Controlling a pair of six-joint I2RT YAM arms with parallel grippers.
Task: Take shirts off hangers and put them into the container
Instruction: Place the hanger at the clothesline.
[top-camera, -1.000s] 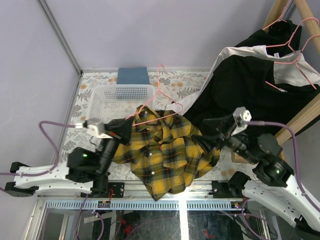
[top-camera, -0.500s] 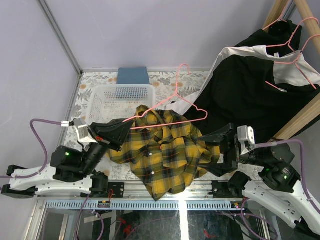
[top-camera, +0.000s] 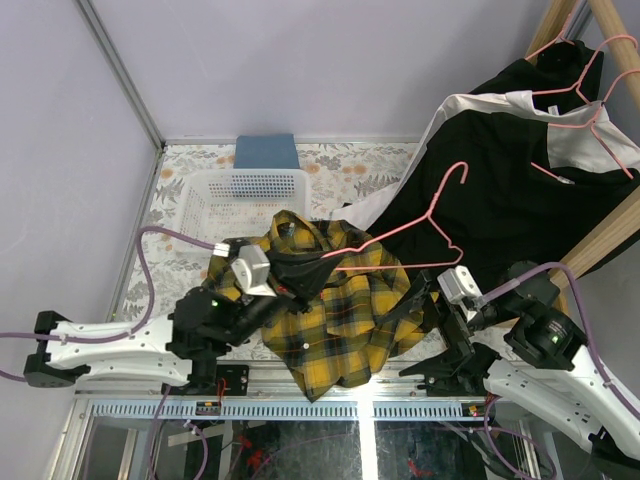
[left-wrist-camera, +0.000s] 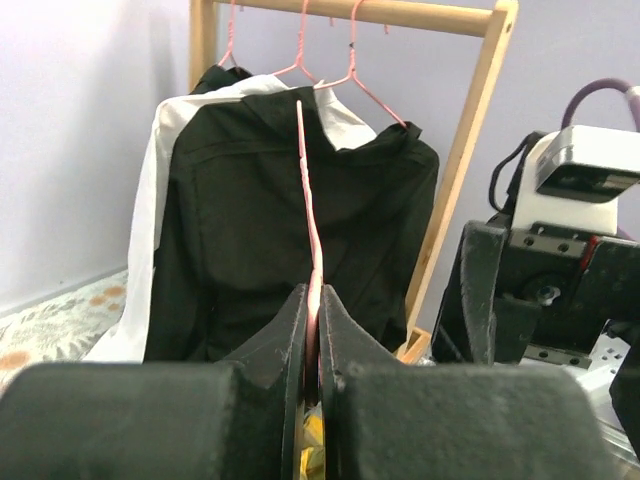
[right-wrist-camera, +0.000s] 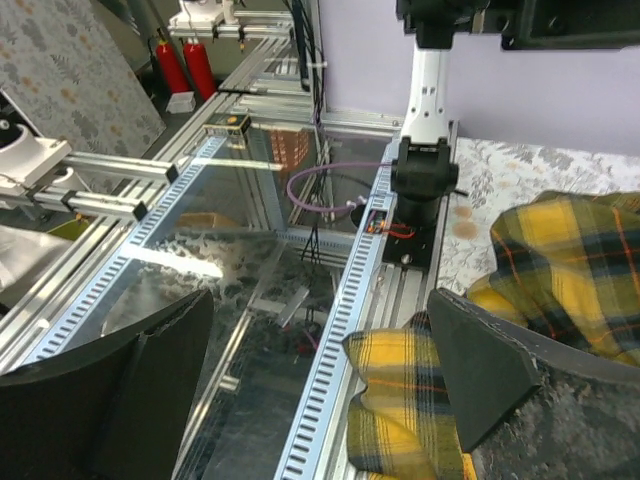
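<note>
**Hanger lifted, shirt outside the basket**

Watch the hook. If you swing the thin pink wire hanger (left-wrist-camera: 308, 190) wide, it could snag the black shirts (top-camera: 500, 190) hanging to the right of the white perforated plastic basket (top-camera: 215, 190). Your left hand (top-camera: 318, 268) is clenched on that hanger and reaches over the yellow-and-black plaid shirt (top-camera: 330, 330). The shirt lies on the table just in front of the basket. Your right hand (right-wrist-camera: 300, 390) hangs released, low by the hem farthest from the basket.
</note>
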